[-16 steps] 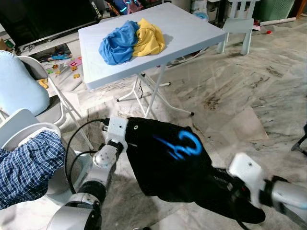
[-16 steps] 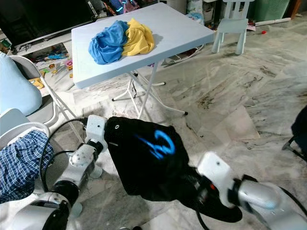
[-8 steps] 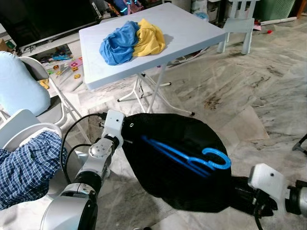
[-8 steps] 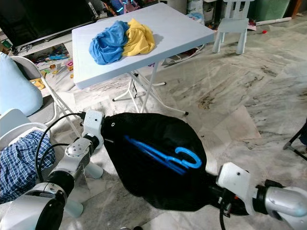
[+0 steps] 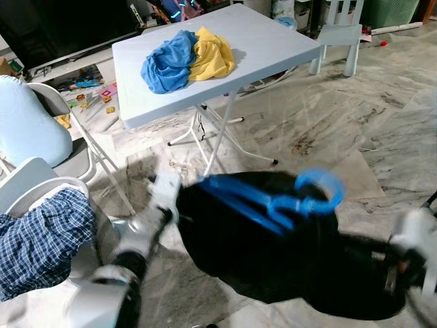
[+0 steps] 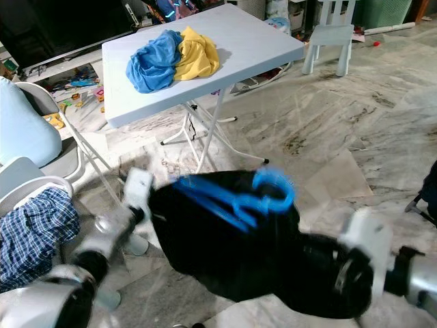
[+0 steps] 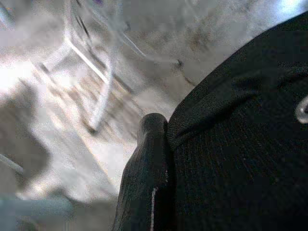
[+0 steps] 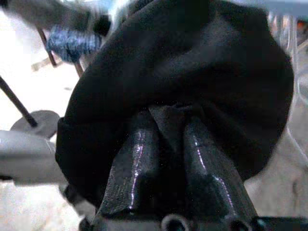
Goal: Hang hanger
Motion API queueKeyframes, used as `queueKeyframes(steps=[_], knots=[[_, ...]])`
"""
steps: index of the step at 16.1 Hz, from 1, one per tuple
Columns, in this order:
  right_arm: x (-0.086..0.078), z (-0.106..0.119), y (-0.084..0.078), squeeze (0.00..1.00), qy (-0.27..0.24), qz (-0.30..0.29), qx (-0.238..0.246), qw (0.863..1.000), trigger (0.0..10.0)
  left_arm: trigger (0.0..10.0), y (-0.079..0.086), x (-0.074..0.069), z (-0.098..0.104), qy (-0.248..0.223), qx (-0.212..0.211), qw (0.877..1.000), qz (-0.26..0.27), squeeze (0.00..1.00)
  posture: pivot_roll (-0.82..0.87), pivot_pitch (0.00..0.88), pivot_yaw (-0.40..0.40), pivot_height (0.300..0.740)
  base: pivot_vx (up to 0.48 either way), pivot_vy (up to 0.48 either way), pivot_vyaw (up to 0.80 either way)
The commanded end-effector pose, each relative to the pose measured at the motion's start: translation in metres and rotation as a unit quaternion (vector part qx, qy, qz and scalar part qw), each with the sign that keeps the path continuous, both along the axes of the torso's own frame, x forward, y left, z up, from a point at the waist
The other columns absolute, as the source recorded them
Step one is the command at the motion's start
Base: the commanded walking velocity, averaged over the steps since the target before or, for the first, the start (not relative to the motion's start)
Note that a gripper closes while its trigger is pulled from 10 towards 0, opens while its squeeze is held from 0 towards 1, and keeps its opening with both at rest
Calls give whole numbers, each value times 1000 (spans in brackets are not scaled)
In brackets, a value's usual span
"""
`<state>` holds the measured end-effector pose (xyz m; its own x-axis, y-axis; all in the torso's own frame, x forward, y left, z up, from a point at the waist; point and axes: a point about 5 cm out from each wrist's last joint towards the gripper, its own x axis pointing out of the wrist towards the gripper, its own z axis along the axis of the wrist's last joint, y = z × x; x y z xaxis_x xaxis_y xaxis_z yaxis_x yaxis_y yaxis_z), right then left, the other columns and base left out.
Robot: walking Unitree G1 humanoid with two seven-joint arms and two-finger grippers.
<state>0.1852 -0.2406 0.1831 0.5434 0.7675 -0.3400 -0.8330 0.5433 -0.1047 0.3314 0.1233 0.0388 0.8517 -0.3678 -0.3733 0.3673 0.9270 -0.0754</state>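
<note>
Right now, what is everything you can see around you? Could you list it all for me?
black garment: one, black, stretched between both end effectors above the floor
hanger: one, blue, lying on top of the black garment, hook toward the robot's right
folding table: one, white, ahead
crumpled clothes: two, blue and yellow, touching on the folding table
checked cloth: one, blue plaid, in a bin at the left
small chair: one, white, beyond the table
floor: marble-patterned
left end effector: pinching the garment's edge
right end effector: pinching a fold of the garment
</note>
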Motion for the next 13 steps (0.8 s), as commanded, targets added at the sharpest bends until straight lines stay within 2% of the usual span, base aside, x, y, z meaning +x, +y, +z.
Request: queueKeyframes(steps=[1,2,5,6,7,8,9,10,12,13], knots=[[-3,9,8,0,-13,26,17,999,10000,0,12,-4,-7,27,-3,999,20,0,-209,76,205,740,0,0,0],[-3,14,11,0,-15,28,49,998,10000,0,5,-9,-12,39,3,999,-12,0,-209,77,205,740,0,0,0],[20,13,7,0,-60,-51,44,996,10000,0,-11,-19,-19,39,17,995,-87,0,-208,79,201,740,0,0,0],[39,7,5,0,-92,-115,24,989,10000,2471,-19,-22,-19,15,50,991,-125,0,-206,77,198,740,0,0,0],[45,1,5,0,-97,-140,12,985,10000,10000,-25,-25,-19,5,57,987,-151,0,-202,74,195,740,0,0,0],[50,-3,9,0,-109,-152,9,982,10000,10000,-31,-28,-18,-12,55,982,-180,1000,-200,72,193,740,0,0,0],[55,-11,14,0,-108,-171,3,979,10000,10000,-35,-31,-17,-29,59,977,-204,1000,-198,71,192,740,0,0,0],[60,-23,20,0,-121,-181,-30,976,10000,10000,-41,-35,-14,-58,56,968,-237,1000,-194,71,191,740,0,0,0],[64,-36,25,0,-121,-179,-62,974,10000,10000,-46,-42,-11,-86,49,954,-284,1000,-188,71,191,740,0,0,0],[65,-50,21,0,-137,-152,-138,969,10000,10000,-49,-51,-8,-112,57,928,-352,1000,-184,71,192,740,0,0,0]])
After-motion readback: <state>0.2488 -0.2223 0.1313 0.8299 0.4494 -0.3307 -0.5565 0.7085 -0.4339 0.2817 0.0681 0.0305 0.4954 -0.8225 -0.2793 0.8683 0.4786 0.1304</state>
